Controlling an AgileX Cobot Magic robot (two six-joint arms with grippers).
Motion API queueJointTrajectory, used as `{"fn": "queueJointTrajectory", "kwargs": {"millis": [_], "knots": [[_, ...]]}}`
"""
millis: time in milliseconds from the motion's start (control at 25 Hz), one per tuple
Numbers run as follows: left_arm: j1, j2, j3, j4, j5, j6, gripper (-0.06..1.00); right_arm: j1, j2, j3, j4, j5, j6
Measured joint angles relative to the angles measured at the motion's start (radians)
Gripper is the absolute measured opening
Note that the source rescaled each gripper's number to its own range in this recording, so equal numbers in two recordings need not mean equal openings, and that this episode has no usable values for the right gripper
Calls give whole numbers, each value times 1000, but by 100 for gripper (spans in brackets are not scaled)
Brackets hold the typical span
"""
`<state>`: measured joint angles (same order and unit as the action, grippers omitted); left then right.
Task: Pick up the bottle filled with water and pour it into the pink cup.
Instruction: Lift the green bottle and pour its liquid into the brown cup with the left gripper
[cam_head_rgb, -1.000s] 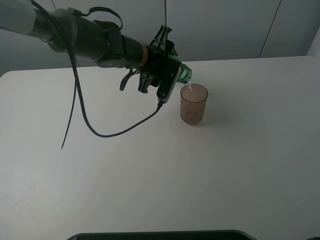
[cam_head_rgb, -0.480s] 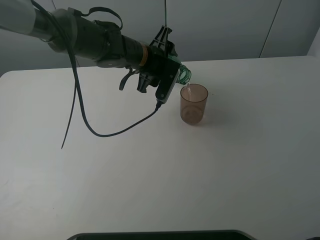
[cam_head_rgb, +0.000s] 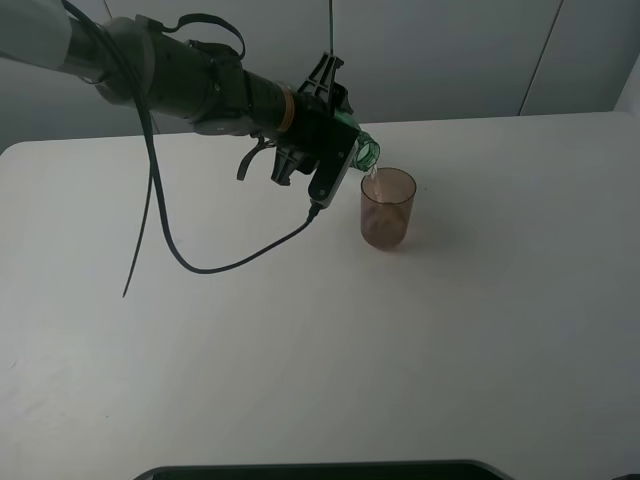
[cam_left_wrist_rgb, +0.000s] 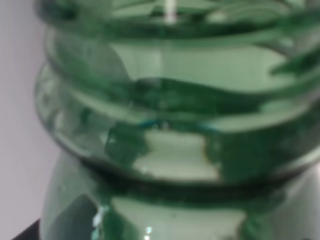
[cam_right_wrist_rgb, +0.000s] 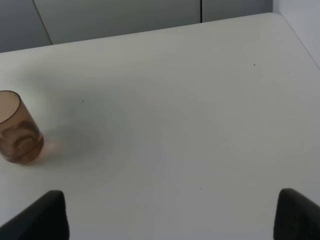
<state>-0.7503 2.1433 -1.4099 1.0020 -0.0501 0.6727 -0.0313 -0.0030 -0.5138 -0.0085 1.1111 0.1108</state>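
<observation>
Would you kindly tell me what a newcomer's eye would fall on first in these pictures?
First comes the dark left arm, reaching over the white table from the left and tipping the bottle so that its green neck hangs over the pink cup, which stands toward the far side. A thin stream of water falls from the mouth into the cup.

No writing, label, brand or number is legible on the bottle (cam_left_wrist_rgb: 170, 125), the pink cup (cam_head_rgb: 388, 208) or the table (cam_head_rgb: 420, 340).

From here I see a clear green bottle (cam_head_rgb: 368, 150), a translucent brownish-pink cup (cam_head_rgb: 388, 208), a black cable (cam_head_rgb: 230, 262) and a plain white table (cam_head_rgb: 450, 330).
</observation>
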Motion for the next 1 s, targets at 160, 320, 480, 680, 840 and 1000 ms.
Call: {"fn": "queueJointTrajectory", "kwargs": {"millis": [160,320,480,680,840,1000], "knots": [[0,0,0,0,0,2,2,0,0,0,0,0,0],[0,0,-4,0,2,2,2,0,0,0,0,0,0],[0,0,-12,0,4,2,2,0,0,0,0,0,0],[0,0,-16,0,6,2,2,0,0,0,0,0,0],[0,0,-18,0,6,4,2,0,0,0,0,0,0],[0,0,-18,0,6,12,2,0,0,0,0,0,0]]}}
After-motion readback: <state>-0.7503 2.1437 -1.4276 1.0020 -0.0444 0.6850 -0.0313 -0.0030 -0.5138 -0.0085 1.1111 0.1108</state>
